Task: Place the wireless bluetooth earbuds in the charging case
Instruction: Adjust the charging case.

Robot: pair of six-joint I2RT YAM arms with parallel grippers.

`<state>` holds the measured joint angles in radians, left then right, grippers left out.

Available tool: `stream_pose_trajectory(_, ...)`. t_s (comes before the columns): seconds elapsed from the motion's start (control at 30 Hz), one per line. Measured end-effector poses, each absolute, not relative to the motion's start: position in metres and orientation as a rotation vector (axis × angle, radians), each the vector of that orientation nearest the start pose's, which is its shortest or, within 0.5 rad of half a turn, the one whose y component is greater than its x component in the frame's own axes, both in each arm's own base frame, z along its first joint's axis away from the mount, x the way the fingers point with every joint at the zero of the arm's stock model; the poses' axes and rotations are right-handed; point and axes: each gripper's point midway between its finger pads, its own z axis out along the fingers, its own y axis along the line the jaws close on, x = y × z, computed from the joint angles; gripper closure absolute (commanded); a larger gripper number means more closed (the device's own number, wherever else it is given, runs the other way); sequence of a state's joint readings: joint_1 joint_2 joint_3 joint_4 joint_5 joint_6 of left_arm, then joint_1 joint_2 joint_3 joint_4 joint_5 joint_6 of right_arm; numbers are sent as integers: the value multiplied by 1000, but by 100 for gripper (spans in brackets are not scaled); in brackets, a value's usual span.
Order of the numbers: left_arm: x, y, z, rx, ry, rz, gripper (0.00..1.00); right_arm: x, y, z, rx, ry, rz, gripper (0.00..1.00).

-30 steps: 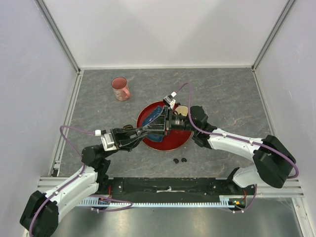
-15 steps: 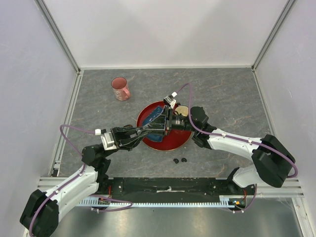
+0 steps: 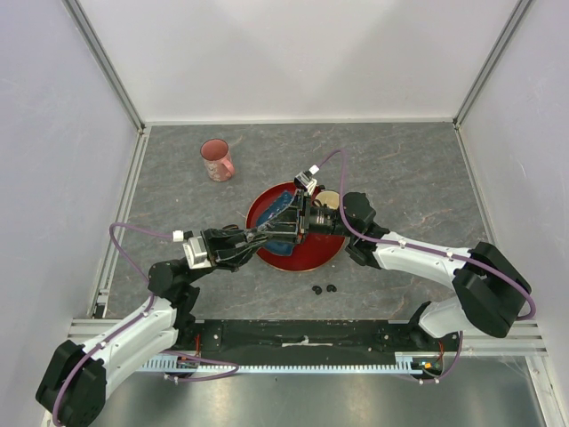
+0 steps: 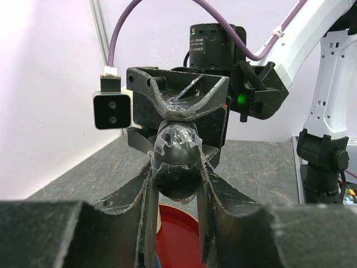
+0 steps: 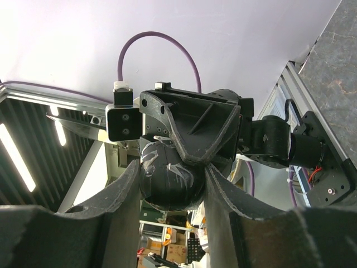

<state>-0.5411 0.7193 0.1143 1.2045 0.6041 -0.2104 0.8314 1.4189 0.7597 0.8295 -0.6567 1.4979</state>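
In the top view, the left gripper and the right gripper meet nose to nose above the round red plate. What they hold between them is hidden there by their own bodies. The two tiny black curled earbuds lie close together on the grey stone-pattern table, just in front of the plate and apart from both grippers. A pink cup stands far back on the left.

These earbuds are probably very light, hard and smooth, so they may jump away under a hard pinch. The thicker body looks a better place to take hold than the thin tail.

The left wrist view shows what the top view hides. The black rounded glossy charging case is pinched between the left fingers at its lower part, and the right gripper clamps its upper part from the opposite side. The case hangs above the plate. A clear shiny film lies over it; it is not possible to say if the film belongs to the case or to the pads.

The right wrist view shows the same hold from the other side. The right fingers are pressed on both flanks of the case, with the left gripper behind it. A round smooth shell like this may slip or turn between the pads. No view shows if the lid is open.
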Motion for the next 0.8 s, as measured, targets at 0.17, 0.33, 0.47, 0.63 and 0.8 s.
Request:
stream_pose_trajectory(0.17, 165, -224, 285, 731, 871, -966, 64, 163, 387, 301, -99, 1948, 2214, 100)
stream_pose_trajectory(0.33, 165, -224, 285, 730, 871, -966, 62, 164, 387, 300, -98, 1950, 2215, 100)
stream_pose_trajectory(0.47, 165, -224, 285, 726, 874, -971, 62, 163, 387, 300, -96, 1950, 2216, 100)
stream_pose_trajectory(0.63, 166, -224, 284, 725, 876, -974, 60, 164, 387, 300, -95, 1949, 2215, 100)
stream_pose_trajectory(0.8, 166, -225, 284, 723, 879, -979, 59, 164, 387, 300, -96, 1949, 2216, 100)
